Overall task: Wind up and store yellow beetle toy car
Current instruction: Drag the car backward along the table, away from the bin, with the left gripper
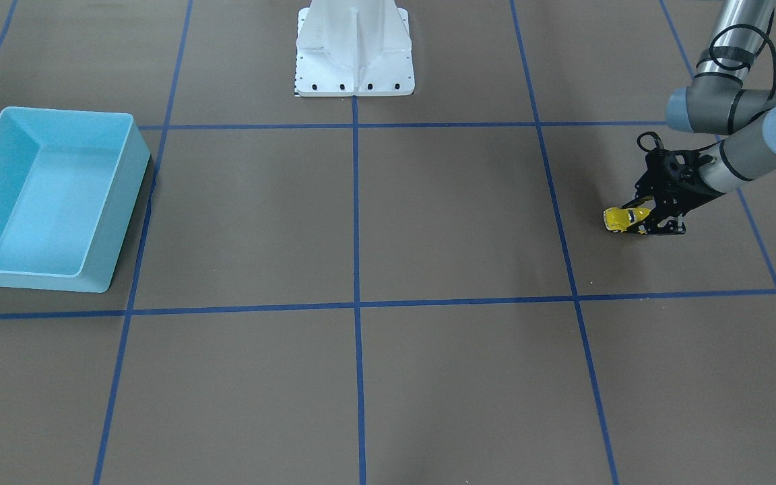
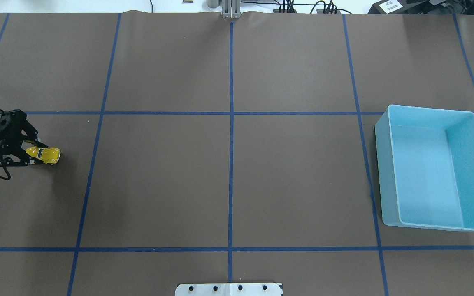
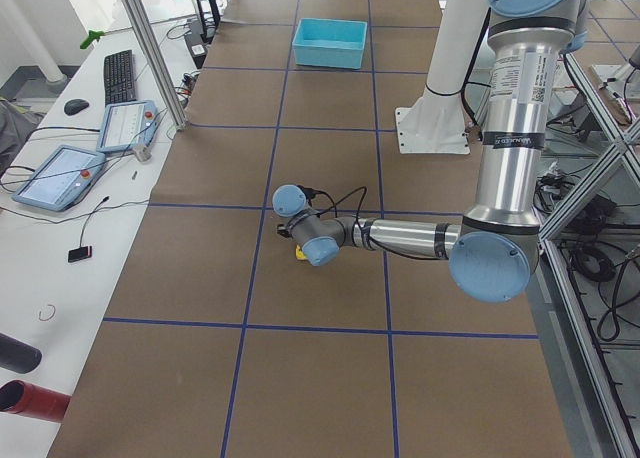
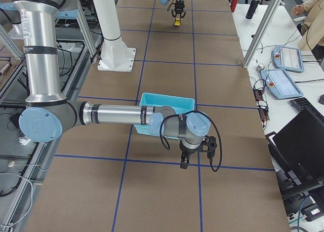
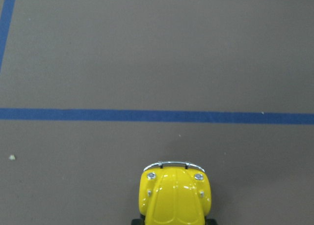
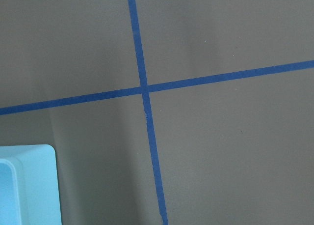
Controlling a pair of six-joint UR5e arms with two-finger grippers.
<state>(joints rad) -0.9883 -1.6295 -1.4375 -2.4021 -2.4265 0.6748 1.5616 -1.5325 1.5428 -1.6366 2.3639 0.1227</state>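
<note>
The yellow beetle toy car (image 1: 624, 219) sits low at the table surface on my left side, also seen in the overhead view (image 2: 49, 155). My left gripper (image 1: 645, 217) (image 2: 35, 154) is shut on the car's rear half, one finger on each flank, with the nose sticking out. In the left wrist view the car's bonnet and bumper (image 5: 175, 198) fill the bottom centre. The right gripper (image 4: 195, 160) hangs over the table beside the bin's near corner; it shows only in the exterior right view, and it is open.
The light blue bin (image 2: 430, 109) stands open and empty on the far side of the table from the car, also in the front view (image 1: 65, 114). The white robot base (image 1: 354, 54) stands at the table's middle edge. Blue tape lines cross the brown mat.
</note>
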